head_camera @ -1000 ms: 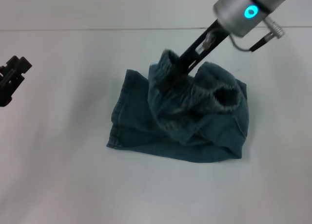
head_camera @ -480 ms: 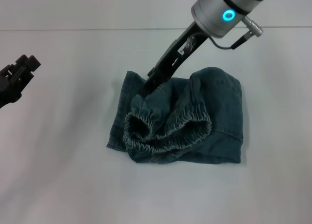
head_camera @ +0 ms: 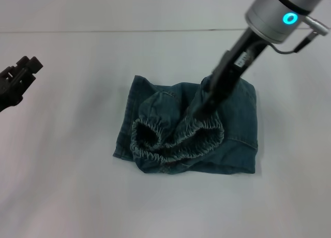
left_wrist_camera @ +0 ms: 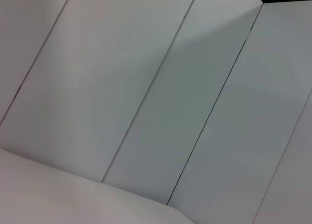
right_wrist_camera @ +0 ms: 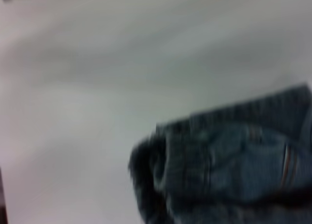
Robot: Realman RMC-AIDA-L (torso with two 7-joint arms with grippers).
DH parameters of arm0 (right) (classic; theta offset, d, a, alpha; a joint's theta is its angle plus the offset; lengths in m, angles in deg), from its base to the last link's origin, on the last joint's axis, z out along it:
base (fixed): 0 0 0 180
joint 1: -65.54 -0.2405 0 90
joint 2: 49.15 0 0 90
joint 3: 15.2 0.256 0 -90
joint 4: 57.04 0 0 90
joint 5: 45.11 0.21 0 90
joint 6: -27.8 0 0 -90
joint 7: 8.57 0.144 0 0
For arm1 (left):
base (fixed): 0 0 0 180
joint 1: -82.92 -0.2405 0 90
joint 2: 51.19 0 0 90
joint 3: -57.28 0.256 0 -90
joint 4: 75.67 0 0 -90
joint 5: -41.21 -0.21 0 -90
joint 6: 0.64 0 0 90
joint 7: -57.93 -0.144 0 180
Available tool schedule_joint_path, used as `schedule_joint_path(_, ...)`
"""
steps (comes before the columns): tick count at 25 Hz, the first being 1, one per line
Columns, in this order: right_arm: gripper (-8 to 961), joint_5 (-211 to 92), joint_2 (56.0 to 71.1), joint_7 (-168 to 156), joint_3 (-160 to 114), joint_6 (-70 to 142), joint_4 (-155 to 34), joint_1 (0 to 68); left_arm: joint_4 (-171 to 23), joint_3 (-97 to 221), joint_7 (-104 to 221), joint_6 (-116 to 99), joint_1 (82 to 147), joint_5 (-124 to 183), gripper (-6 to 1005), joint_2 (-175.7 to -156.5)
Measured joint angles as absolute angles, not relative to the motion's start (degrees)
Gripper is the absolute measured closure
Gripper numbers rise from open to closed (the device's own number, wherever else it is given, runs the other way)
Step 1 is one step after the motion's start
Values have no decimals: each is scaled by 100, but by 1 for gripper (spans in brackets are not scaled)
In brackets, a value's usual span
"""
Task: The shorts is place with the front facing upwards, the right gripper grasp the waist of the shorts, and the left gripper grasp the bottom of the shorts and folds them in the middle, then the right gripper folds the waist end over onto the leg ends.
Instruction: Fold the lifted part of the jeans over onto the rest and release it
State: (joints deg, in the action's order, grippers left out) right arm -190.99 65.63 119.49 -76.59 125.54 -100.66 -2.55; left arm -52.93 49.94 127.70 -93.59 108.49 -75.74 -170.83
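The blue denim shorts lie folded in a compact bundle at the middle of the white table. Their elastic waist is rolled over on top, toward the left and near side. My right gripper reaches down from the upper right, its dark fingers over the middle of the bundle just behind the waist. It is open and holds no cloth. The right wrist view shows the shorts blurred, close below. My left gripper is parked at the far left edge, well away from the shorts.
The white table surrounds the shorts, and a seam line runs across its far side. The left wrist view shows only pale panels.
The right gripper carried the waist over leftward and laid it down on the leg ends, then let go and moved right. The waist stays where it was dropped. The left gripper hardly moved.
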Motion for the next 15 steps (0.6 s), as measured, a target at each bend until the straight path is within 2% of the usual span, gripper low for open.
schedule_joint_path(4,43,-19511,6658,11860,-7666,12809,-10283,-116,-5291,4992,12772,-9298,10872,-7566,681,-17076)
schedule_joint_path(12,45,-20212,7005,11825,-7884,12669,-10283,-95,-5293,4990,12760,-9217,10954,-7572,681,-17072)
schedule_joint_path(15,43,-20273,7054,11833,-8010,12480,-10235,-112,-5291,4990,12755,-9184,10970,-7574,681,-17082)
